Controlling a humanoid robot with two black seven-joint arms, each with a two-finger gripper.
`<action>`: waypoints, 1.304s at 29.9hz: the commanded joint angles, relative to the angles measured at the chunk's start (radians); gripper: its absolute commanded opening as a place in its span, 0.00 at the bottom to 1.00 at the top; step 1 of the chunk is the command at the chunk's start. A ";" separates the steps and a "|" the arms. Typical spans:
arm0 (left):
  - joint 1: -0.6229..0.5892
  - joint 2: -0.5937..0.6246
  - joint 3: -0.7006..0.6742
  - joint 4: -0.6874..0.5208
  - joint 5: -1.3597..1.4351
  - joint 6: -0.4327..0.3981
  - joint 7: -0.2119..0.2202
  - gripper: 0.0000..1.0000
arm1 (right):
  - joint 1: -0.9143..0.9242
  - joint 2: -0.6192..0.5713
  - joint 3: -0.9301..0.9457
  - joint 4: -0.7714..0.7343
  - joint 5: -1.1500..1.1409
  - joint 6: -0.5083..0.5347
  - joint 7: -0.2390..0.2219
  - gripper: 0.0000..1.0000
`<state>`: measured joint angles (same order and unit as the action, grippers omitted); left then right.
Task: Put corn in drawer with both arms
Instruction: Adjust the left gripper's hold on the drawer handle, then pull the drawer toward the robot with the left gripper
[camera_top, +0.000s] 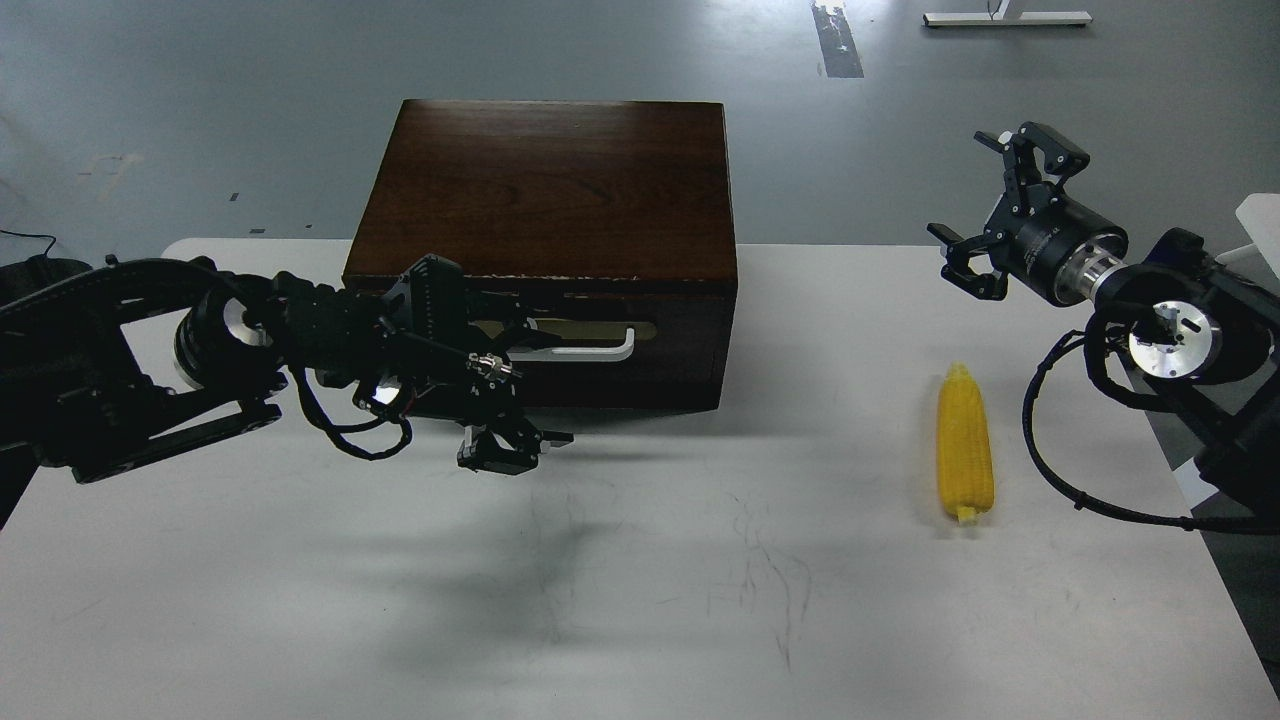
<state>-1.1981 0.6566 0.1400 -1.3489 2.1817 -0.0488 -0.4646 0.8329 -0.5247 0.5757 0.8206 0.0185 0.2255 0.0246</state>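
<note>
The yellow corn (965, 445) lies on the white table at the right, its point toward the far side. The dark brown wooden box (550, 185) stands at the table's back; its drawer (670, 340) is closed, with a brass plate and a white bar handle (590, 349). My left gripper (512, 390) is open in front of the drawer's left part. Its upper finger (520, 328) is at the handle's left end and its lower finger (503, 452) hangs well above the table. My right gripper (965, 188) is open and empty, above and behind the corn.
The white table (640, 580) reaches from the box to the front edge and has faint scuff marks. Its right edge runs close to the corn, under my right arm (1165, 335). The grey floor lies beyond the table.
</note>
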 joint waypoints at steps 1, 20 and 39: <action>0.000 0.001 0.016 -0.013 0.000 0.001 0.000 0.98 | 0.000 0.000 0.000 0.000 0.000 0.000 0.000 1.00; 0.002 0.054 0.018 -0.105 0.000 0.001 -0.002 0.98 | -0.005 -0.005 -0.002 0.002 0.000 0.000 0.000 1.00; 0.009 0.094 0.032 -0.159 0.000 0.001 -0.002 0.98 | -0.006 -0.005 0.000 0.002 0.000 0.000 0.000 1.00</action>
<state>-1.1890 0.7461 0.1695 -1.5062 2.1817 -0.0462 -0.4663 0.8275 -0.5293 0.5750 0.8223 0.0183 0.2255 0.0246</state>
